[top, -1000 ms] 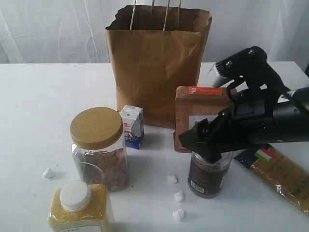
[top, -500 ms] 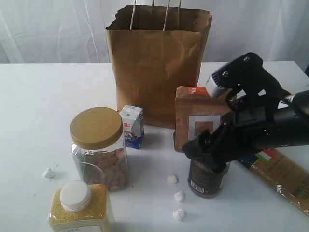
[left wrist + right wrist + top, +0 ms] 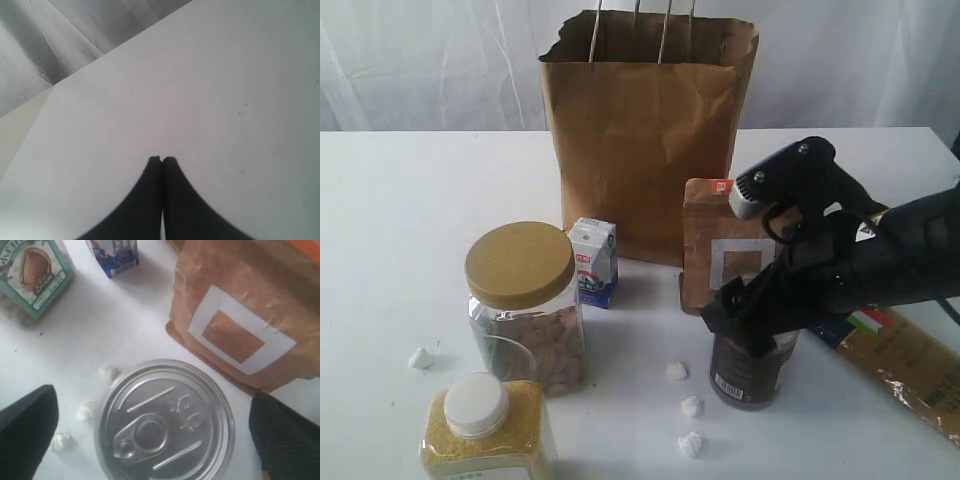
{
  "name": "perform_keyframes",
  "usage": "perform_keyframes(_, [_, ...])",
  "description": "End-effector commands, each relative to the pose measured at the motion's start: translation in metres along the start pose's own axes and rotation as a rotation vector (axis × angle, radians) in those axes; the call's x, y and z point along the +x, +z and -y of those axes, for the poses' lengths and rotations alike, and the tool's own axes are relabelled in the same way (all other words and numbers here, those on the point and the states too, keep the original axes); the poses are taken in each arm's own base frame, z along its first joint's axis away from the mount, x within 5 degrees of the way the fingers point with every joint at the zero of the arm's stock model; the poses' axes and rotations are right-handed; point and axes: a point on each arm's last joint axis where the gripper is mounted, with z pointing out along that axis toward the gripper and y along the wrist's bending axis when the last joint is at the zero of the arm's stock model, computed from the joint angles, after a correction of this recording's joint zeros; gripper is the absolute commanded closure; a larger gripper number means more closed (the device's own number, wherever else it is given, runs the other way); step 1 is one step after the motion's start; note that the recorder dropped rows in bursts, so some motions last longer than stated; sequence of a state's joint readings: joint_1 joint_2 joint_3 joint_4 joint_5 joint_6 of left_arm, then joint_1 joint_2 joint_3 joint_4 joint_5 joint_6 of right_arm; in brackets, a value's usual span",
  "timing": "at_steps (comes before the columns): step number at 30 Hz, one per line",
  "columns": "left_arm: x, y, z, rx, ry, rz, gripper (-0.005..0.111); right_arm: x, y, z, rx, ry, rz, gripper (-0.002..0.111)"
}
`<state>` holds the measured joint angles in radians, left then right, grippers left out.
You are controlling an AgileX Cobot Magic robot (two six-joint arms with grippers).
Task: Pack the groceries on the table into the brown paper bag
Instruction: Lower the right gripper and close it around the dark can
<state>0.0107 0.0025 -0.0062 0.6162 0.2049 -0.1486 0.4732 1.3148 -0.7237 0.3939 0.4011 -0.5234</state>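
Straddling dark pull-tab can (image 3: 166,421), right pincer (image 3: 157,430) wide

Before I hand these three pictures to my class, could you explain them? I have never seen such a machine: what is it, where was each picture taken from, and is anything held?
It is a robot with two arms, each ending in a two-fingered gripper. The wide picture comes from a camera off the arms; the other two come from cameras on the wrists. On the white table stand a brown paper bag, a gold-lidded nut jar, a white-capped jar of yellow grain, a small carton, a brown pouch and a dark can; a pasta packet lies flat, and small white lumps are scattered. The right gripper hangs open over the can, a finger on either side, not gripping it. The left gripper is shut and empty above bare table. Nothing is held.
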Motion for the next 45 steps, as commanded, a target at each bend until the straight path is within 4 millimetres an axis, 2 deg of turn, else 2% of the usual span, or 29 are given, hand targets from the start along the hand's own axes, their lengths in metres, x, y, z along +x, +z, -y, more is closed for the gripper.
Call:
perform_keyframes(1, [0.001,0.000,0.001,-0.001,-0.006,-0.001,0.107,0.000,0.001,0.000,0.009,-0.021,0.000,0.012])
perform_keyframes(5, [0.001,0.000,0.001,-0.001,-0.006,-0.001,0.107,0.000,0.002,0.000,0.011,-0.029,-0.004,0.012])
perform_keyframes(11, [0.001,0.000,0.001,-0.001,-0.006,-0.001,0.107,0.008,0.019,0.000,-0.022,0.005,-0.093,0.012])
perform_keyframes(20, [0.001,0.000,0.001,-0.001,-0.006,-0.001,0.107,0.010,0.018,-0.003,-0.048,0.039,-0.114,0.013])
perform_keyframes(23, [0.001,0.000,0.001,-0.001,-0.006,-0.001,0.107,0.011,0.018,-0.003,-0.054,0.049,-0.126,0.019])
perform_keyframes(31, [0.001,0.000,0.001,-0.001,-0.006,-0.001,0.107,0.011,0.018,-0.003,-0.052,0.064,-0.127,0.050])
perform_keyframes(37, [0.001,0.000,0.001,-0.001,-0.006,-0.001,0.107,0.004,0.016,-0.003,-0.055,0.060,-0.113,0.051])
perform_keyframes(42, [0.001,0.000,0.001,-0.001,-0.006,-0.001,0.107,-0.006,0.006,-0.004,-0.072,0.067,-0.104,0.052])
perform_keyframes(45, [0.001,0.000,0.001,-0.001,-0.006,-0.001,0.107,-0.009,-0.002,-0.005,-0.067,0.056,-0.079,0.057])
